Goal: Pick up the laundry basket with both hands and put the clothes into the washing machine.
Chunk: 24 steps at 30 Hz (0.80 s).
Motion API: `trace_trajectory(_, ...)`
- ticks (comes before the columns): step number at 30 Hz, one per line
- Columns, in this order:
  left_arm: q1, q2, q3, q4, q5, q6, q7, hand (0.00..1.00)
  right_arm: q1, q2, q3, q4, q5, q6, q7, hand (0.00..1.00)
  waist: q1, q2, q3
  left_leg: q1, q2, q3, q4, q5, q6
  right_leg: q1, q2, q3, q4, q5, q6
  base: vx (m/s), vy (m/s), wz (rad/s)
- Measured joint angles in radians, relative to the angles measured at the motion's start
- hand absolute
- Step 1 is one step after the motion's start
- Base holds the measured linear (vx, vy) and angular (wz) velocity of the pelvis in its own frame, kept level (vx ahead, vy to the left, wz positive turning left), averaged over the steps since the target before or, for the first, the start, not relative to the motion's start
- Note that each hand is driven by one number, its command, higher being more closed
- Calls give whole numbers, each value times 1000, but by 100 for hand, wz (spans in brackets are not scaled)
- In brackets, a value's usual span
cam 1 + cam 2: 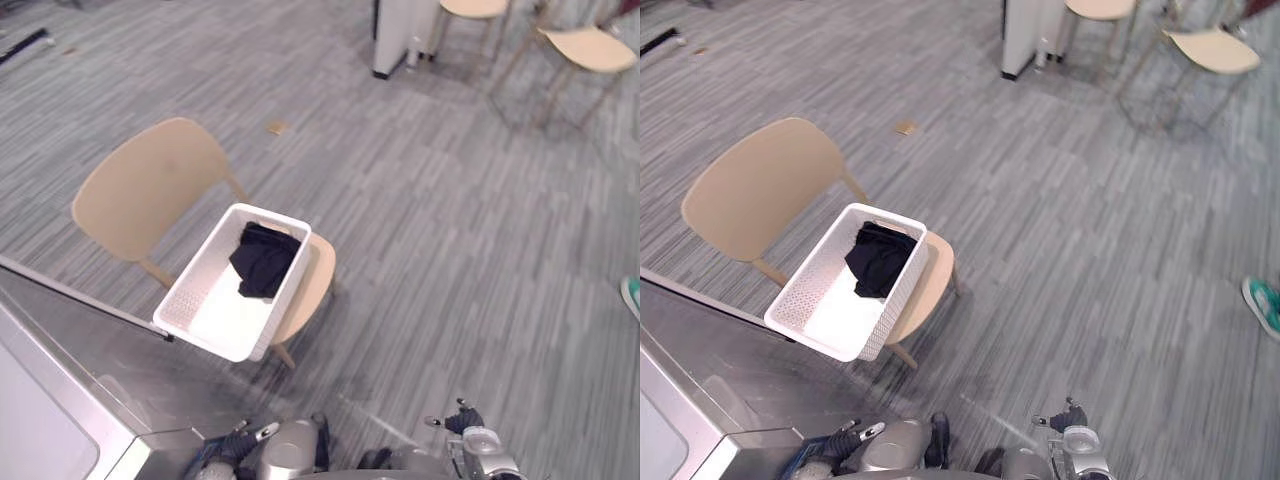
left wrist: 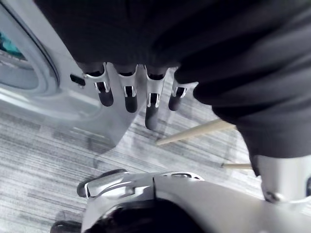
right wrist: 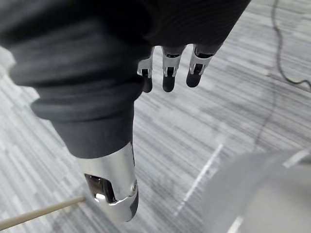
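My left hand [image 2: 151, 104] hanging loose, fingers straight and empty, my right hand [image 3: 168, 73] likewise, both well apart from the white laundry basket [image 1: 183, 303] on the beige chair [image 1: 150, 185] seat, dark clothes [image 1: 263, 260] at its far end, washing machine [image 1: 90, 345] at my left.

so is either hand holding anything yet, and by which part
Nothing is held. The left hand and right hand both hang open and empty; the laundry basket, black clothes inside, sits untouched on the chair.
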Motion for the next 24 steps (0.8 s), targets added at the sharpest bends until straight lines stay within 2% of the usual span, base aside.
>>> trace_trajectory(1, 4, -1, -14, 2, 3, 4, 20, 0, 2, -1, -6, -2, 0, 0, 4, 0, -14, 1, 0, 19, 0, -32, -7, 3, -7, -23, -17, 7, 64, 2, -13, 338, -194, 158)
trace_trajectory(2, 12, -4, -18, 3, 8, 6, 50, 0, 4, -6, -11, -8, 1, -1, 7, 0, -21, 8, 1, 38, -8, -79, -20, 4, -9, -54, -47, 26, 117, -68, -71, 310, -223, 137)
trace_trajectory(3, 8, -14, -18, 2, 14, 7, 95, 0, 3, -20, -25, -12, 1, -3, 8, 0, -20, 8, -2, 65, -10, -136, -41, 7, -21, -89, -79, 62, 94, -134, -107, 361, -285, 144)
trace_trajectory(4, -5, -24, -18, -3, 15, 7, 121, 0, 0, -35, -28, -13, 1, -3, 7, 0, -22, 24, 2, 76, -1, -186, -45, 7, -35, -102, -84, 100, 8, -162, -112, 399, -380, 168)
trace_trajectory(5, -35, -40, -14, -4, 15, 3, 141, 0, -2, -51, -28, -21, 3, -2, 6, 0, -29, 41, 6, 78, 18, -262, -41, 0, -65, -104, -47, 211, -162, -170, -103, 293, -361, 172)
trace_trajectory(6, -53, -43, -13, -8, 15, -1, 154, 0, -2, -56, -27, -28, 5, -2, 7, 0, -32, 37, 2, 62, 26, -329, -31, -10, -92, -101, -6, 348, -303, -157, -83, 210, -425, 199)
trace_trajectory(7, -64, -29, -13, -30, 18, -9, 159, 0, -1, -49, -28, -40, 6, -2, 6, 0, -50, 17, -10, 7, 5, -394, -2, -34, -130, -80, 14, 490, -462, -139, -54, 122, -366, 207)
trace_trajectory(8, -80, -2, -21, -54, 22, -20, 158, 0, -1, -24, -39, -37, 15, -3, 5, 0, -64, -25, -9, -22, -23, -461, 26, -60, -164, -49, 8, 589, -581, -122, 41, 230, -557, 228)
trace_trajectory(9, -118, -35, -28, -19, 23, -25, 159, 0, -12, -39, -89, -32, 29, 3, 4, 0, -61, 0, 8, -41, -30, -498, 84, -65, -175, -30, 22, 544, -550, -105, 11, 277, -445, 191)
trace_trajectory(10, -112, -54, -22, -19, 23, -26, 160, 0, 0, -48, -112, -47, 41, 2, -5, 0, -44, 39, -8, -28, -36, -502, 69, -63, -165, 2, 38, 500, -541, -99, -13, 289, -397, 139)
trace_trajectory(11, -105, -52, -19, -17, 23, -26, 160, 0, -2, -47, -111, -52, 44, 0, -10, 0, -44, 43, -10, -20, -27, -503, 60, -59, -171, 17, 45, 479, -530, -113, -24, 197, -257, 109)
trace_trajectory(12, -102, -56, -8, -18, 22, -27, 168, 0, -8, -39, -109, -72, 47, -1, -12, 0, -39, 48, -14, -6, -3, -523, 41, -40, -202, 45, 53, 423, -516, -128, -43, 162, -296, 120)
trace_trajectory(13, -99, -75, 12, -19, 22, -27, 175, 0, -2, -37, -109, -107, 58, -3, -13, 0, -42, 55, -18, -13, 18, -522, 30, -18, -209, 70, 63, 365, -523, -129, -45, 141, -306, 122)
trace_trajectory(16, -104, -98, 21, -20, 17, -27, 173, 0, -5, -24, -112, -165, 67, -21, -14, 0, -44, 58, -33, -51, 56, -454, -6, 39, -207, 106, 55, 265, -566, -125, -52, 95, -154, 117)
trace_trajectory(17, -108, -96, 20, -19, 12, -26, 174, 0, -9, -21, -114, -180, 70, -27, -15, 0, -48, 33, -35, -71, 70, -388, -39, 86, -202, 116, 42, 213, -591, -122, -61, 52, -91, 129)
trace_trajectory(18, -112, -95, 12, -18, 12, -26, 174, 0, -9, -9, -115, -200, 72, -28, -16, 0, -51, 33, -37, -89, 93, -271, -68, 111, -187, 133, 35, 156, -615, -112, -76, 34, -90, 136)
trace_trajectory(19, -117, -93, 7, -15, 12, -25, 174, 0, -9, -9, -116, -210, 75, -29, -18, 0, -56, 31, -38, -98, 104, -204, -74, 117, -179, 147, 30, 126, -627, -112, -76, 22, -55, 138)
trace_trajectory(20, -126, -87, -10, -11, 11, -24, 174, 0, -6, -9, -130, -227, 81, -29, -24, 0, -69, 15, -30, -107, 134, -58, -79, 129, -160, 174, 17, 69, -644, -112, -77, 22, 9, 136)
trace_trajectory(21, -130, -80, -30, -11, 11, -24, 173, 0, 3, 0, -138, -264, 81, -29, -37, 0, -76, 12, -32, -107, 151, 89, -75, 151, -140, 199, -1, 25, -662, -112, -77, 21, 15, 126)
trace_trajectory(23, -130, -77, -34, -12, 12, -25, 172, 0, 17, -1, -137, -325, 79, -30, -52, 0, -72, 1, -30, -114, 137, 148, -77, 173, -124, 215, -22, 5, -687, -106, -67, 26, 112, 69)
trace_trajectory(24, -131, -66, -38, -12, 12, -25, 172, 0, 13, 0, -133, -355, 76, -31, -56, 0, -74, -8, -35, -123, 118, 135, -80, 179, -116, 217, -26, 2, -704, -99, -61, 16, 136, 34)
